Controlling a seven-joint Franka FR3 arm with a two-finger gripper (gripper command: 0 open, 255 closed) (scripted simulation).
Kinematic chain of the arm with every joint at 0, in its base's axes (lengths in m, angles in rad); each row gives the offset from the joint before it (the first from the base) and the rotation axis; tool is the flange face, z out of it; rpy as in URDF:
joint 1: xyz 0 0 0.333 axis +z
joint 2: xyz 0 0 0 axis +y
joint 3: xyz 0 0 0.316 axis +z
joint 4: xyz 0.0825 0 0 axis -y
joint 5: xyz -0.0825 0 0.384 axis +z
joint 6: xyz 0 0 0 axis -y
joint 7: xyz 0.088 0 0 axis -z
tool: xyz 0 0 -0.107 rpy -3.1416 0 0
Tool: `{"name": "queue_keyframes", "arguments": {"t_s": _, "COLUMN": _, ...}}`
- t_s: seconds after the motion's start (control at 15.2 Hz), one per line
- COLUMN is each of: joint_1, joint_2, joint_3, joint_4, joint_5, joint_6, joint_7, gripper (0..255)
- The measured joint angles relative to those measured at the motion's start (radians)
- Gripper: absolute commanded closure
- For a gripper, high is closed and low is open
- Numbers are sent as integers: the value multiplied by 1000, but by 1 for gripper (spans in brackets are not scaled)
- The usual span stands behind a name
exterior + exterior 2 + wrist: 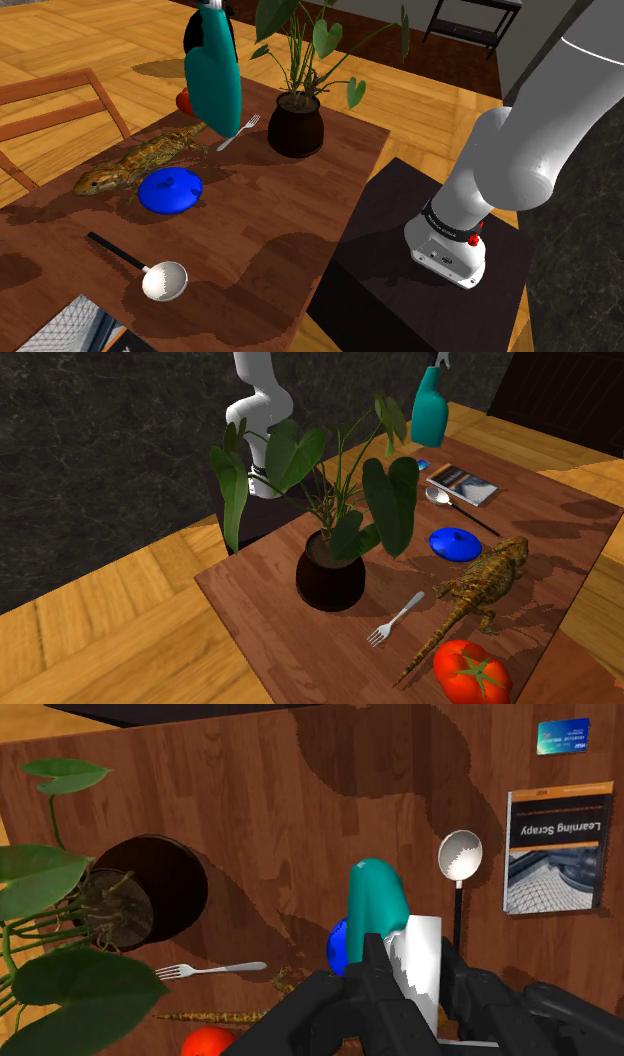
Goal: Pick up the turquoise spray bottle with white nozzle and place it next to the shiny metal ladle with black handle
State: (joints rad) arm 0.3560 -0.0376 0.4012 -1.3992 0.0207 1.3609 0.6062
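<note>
Your pincer is pinching the turquoise spray bottle by its white nozzle, so the bottle hangs high above the table. You are mid-carry, I judge: next, travel to the ladle and lower the bottle upright just beside it, clear of the book.

A dark wooden table stands on a light plank floor, with a dark marbled wall behind.
</note>
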Motion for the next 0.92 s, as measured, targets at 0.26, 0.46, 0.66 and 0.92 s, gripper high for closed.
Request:
{"name": "queue_keyframes", "arguments": {"t_s": 0.26, "joint_1": 8, "joint_2": -6, "joint_3": 9, "joint_4": -39, "joint_5": 3, "joint_6": 33, "joint_7": 18, "gripper": 255}}
{"name": "queue_keyframes", "arguments": {"t_s": 0.46, "joint_1": 6, "joint_2": -29, "joint_3": 6, "joint_4": -104, "joint_5": 12, "joint_6": 77, "joint_7": 12, "gripper": 255}}
{"name": "queue_keyframes", "arguments": {"t_s": 0.66, "joint_1": 5, "joint_2": -46, "joint_3": 3, "joint_4": -168, "joint_5": 18, "joint_6": 125, "joint_7": 8, "gripper": 255}}
{"name": "queue_keyframes", "arguments": {"t_s": 0.92, "joint_1": 4, "joint_2": -68, "joint_3": 0, "joint_4": -243, "joint_5": 26, "joint_6": 181, "joint_7": 1, "gripper": 255}}
